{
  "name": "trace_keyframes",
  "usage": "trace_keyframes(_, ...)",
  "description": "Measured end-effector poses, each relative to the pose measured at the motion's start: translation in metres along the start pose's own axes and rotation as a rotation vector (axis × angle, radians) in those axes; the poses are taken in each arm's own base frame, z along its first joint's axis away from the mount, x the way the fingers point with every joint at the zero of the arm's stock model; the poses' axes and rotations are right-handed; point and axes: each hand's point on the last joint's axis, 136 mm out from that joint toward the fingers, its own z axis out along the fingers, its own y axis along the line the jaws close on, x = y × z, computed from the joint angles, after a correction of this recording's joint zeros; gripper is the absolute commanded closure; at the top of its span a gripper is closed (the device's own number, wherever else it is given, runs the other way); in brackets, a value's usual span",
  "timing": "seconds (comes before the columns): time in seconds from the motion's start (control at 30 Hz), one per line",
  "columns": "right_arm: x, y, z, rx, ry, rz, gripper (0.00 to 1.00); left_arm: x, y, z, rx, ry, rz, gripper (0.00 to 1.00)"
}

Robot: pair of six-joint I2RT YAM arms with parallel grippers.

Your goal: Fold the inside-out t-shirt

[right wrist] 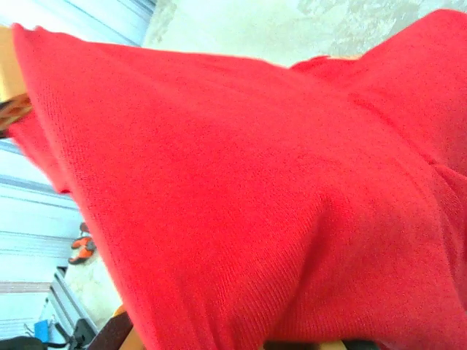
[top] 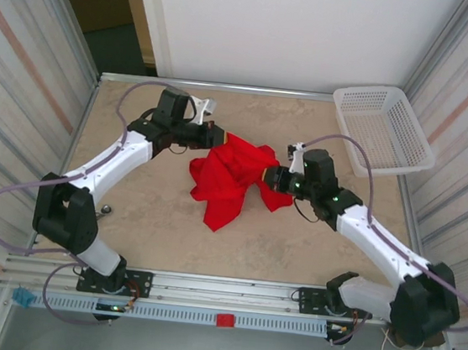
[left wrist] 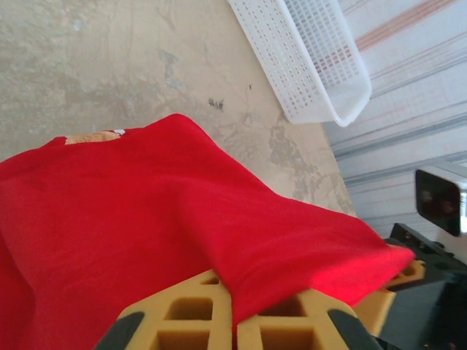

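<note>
Red cloth, soft and light: the shirt [top: 229, 179] sits bunched mid-table, its far corner raised at the left gripper [top: 213, 135] and its right edge at the right gripper [top: 269, 177]. I judge it will sag, stretch and slide over itself rather than keep any shape, so I want hems, seams or the collar, where the layers are thick enough not to slip out. In the left wrist view the yellow fingers [left wrist: 182, 317] are pinching a fold that runs down between them. The right pair is pressed together, and by the look of the cloth draped close across its camera it has a fold too, though I cannot see the contact itself. The table [top: 152, 225] is a smooth, mottled beige top; the cloth should drag across it without snagging. The basket [top: 383, 129] stands in the far right corner, well apart from the shirt. Striped walls [top: 25, 75] close in on both sides, so I would spread toward the bare near half.
</note>
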Motion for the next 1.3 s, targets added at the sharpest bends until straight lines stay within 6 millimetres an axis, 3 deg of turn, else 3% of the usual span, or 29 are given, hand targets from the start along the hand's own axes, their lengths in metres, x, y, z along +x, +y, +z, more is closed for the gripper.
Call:
trace_keyframes(0.03,0.004,-0.003,-0.004,0.011,0.002,0.004,1.0,0.0,0.004,0.002,-0.005,0.001,-0.001,0.56)
trace_keyframes(0.1,0.016,-0.015,-0.007,0.05,0.024,0.021,1.0,-0.004,0.017,0.004,-0.032,-0.007,-0.016,0.44)
trace_keyframes(0.2,0.034,-0.038,-0.004,0.121,0.072,0.051,1.0,-0.009,0.035,0.003,-0.077,-0.02,-0.034,0.36)
trace_keyframes(0.33,0.047,-0.053,-0.003,0.173,0.113,0.073,1.0,-0.006,0.036,0.001,-0.112,-0.036,-0.018,0.27)
trace_keyframes(0.37,0.047,-0.055,-0.003,0.18,0.113,0.076,0.83,-0.001,0.033,0.002,-0.122,-0.032,-0.009,0.27)
trace_keyframes(0.4,0.046,-0.057,-0.003,0.185,0.11,0.082,0.58,0.007,0.029,0.003,-0.133,-0.025,0.006,0.26)
trace_keyframes(0.43,0.045,-0.059,-0.004,0.193,0.107,0.085,0.46,0.016,0.023,0.005,-0.14,-0.015,0.023,0.26)
trace_keyframes(0.5,0.043,-0.065,-0.006,0.212,0.101,0.095,0.37,0.04,0.006,0.012,-0.149,0.018,0.065,0.22)
trace_keyframes(0.67,0.032,-0.079,-0.024,0.283,0.049,0.113,0.35,0.1,-0.017,0.025,-0.204,0.093,0.154,0.2)
trace_keyframes(0.77,0.026,-0.089,-0.034,0.339,0.018,0.125,0.3,0.127,-0.01,0.029,-0.301,0.108,0.167,0.15)
trace_keyframes(0.87,0.033,-0.1,-0.037,0.397,0.03,0.133,0.27,0.146,0.008,0.029,-0.402,0.112,0.147,0.13)
trace_keyframes(1.03,0.06,-0.125,-0.036,0.487,0.081,0.165,0.28,0.161,0.042,0.028,-0.522,0.115,0.106,0.12)
trace_keyframes(1.3,0.102,-0.157,-0.013,0.641,0.203,0.181,0.32,0.174,0.059,0.059,-0.561,0.143,0.064,0.11)
